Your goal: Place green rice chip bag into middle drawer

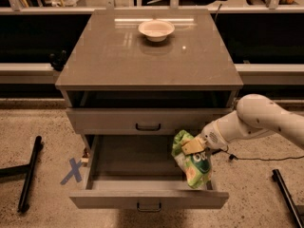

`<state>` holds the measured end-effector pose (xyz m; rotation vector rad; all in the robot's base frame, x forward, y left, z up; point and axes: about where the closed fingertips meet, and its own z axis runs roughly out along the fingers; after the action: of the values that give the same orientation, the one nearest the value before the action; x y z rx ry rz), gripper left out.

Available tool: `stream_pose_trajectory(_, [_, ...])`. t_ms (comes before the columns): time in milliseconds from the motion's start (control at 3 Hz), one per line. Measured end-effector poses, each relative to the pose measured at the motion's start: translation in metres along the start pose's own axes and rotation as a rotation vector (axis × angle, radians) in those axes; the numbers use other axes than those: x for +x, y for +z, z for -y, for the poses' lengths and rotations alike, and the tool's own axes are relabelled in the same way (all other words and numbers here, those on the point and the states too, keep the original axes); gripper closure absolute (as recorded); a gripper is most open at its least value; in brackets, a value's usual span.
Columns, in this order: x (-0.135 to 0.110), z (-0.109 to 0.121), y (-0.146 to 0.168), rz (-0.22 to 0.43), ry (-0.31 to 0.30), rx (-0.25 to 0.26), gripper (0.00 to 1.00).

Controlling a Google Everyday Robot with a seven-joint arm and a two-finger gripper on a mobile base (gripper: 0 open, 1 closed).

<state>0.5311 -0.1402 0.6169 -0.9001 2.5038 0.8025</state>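
Jaws clamped on green rice chip bag, at right end of open middle drawer, white arm slanting down-left
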Motion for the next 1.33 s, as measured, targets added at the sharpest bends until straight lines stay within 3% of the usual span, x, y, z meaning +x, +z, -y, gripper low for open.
stream_pose_trajectory(667, [0.0,0.02,0.048,-0.027,0.026,0.006,1.0])
stream_pose_trajectory(1333, [0.004,0.023,0.083,-0.035,0.071,0.022,1.0])
